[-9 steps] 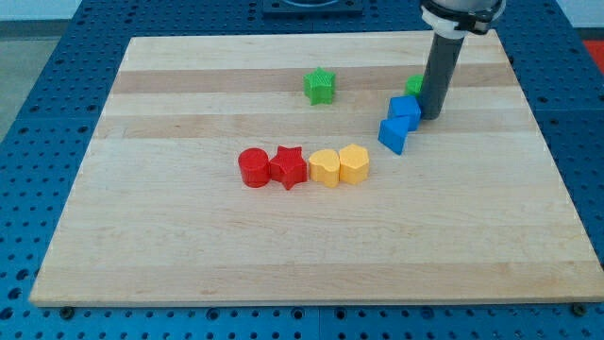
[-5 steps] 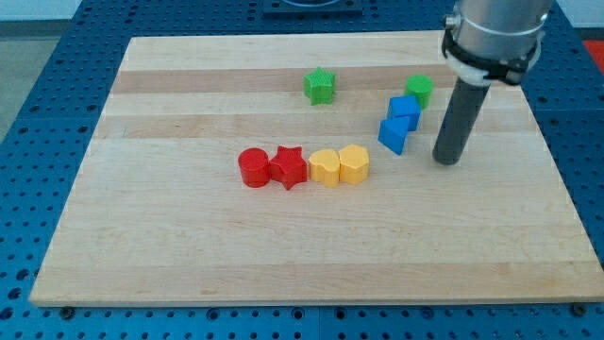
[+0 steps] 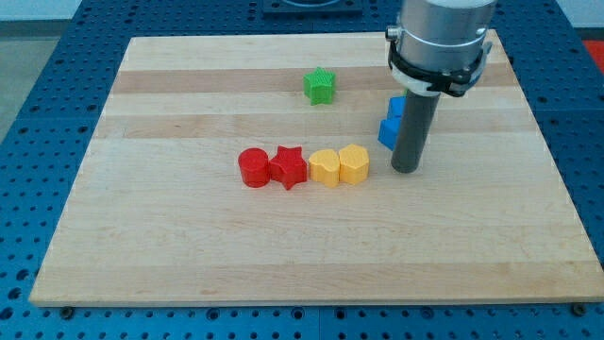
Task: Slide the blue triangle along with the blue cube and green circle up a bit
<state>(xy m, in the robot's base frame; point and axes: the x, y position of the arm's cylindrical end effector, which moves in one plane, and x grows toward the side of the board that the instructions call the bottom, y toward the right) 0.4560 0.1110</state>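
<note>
My tip (image 3: 405, 169) has swung left below the blue blocks (image 3: 388, 132) on the wooden board (image 3: 189, 236); no gripper shows.

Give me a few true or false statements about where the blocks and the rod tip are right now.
1. My tip is below the blue blocks in the view. True.
2. The green star touches the red star. False: it stands apart, nearer the view's top.
3. Four red and yellow blocks form a row. True.
4. The green circle is in plain sight. False: the arm hides it.
</note>
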